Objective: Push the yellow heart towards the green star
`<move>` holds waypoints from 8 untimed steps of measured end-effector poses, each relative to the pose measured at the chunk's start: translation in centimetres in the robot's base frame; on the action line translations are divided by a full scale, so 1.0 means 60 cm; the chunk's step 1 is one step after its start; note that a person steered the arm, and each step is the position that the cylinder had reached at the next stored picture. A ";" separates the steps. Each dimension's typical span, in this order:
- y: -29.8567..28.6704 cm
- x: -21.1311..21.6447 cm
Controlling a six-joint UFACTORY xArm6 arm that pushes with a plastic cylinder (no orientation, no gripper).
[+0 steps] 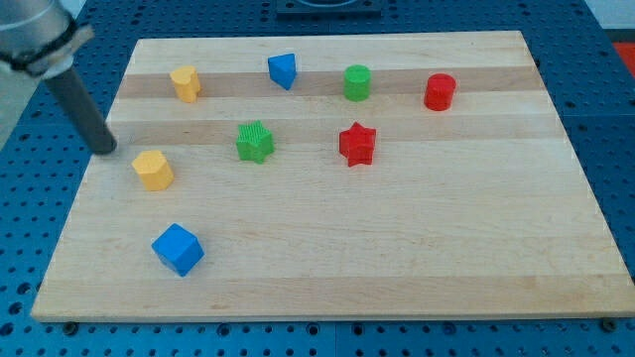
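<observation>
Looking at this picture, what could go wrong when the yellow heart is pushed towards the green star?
1. My tip sits nearer the other yellow block than the yellow heart, so it may push the wrong one.
2. An off-centre push could make the heart turn and slide past the green star.
3. Too strong a push may knock the star towards the red star.

Wooden board (417,248) with coloured blocks (256,142)

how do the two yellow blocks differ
The upper yellow block sits near the board's top edge, left of the blue block; the lower yellow block sits mid-left, just right of and below my tip, level with the green star. Both are yellow and similar in size.
</observation>
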State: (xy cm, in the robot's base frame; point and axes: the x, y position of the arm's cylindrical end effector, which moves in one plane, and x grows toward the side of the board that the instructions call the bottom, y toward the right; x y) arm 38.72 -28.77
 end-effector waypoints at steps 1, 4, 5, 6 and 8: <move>0.005 -0.115; 0.179 -0.184; 0.152 -0.233; 0.097 -0.183; 0.145 -0.176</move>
State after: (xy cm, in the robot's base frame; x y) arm 28.18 -20.05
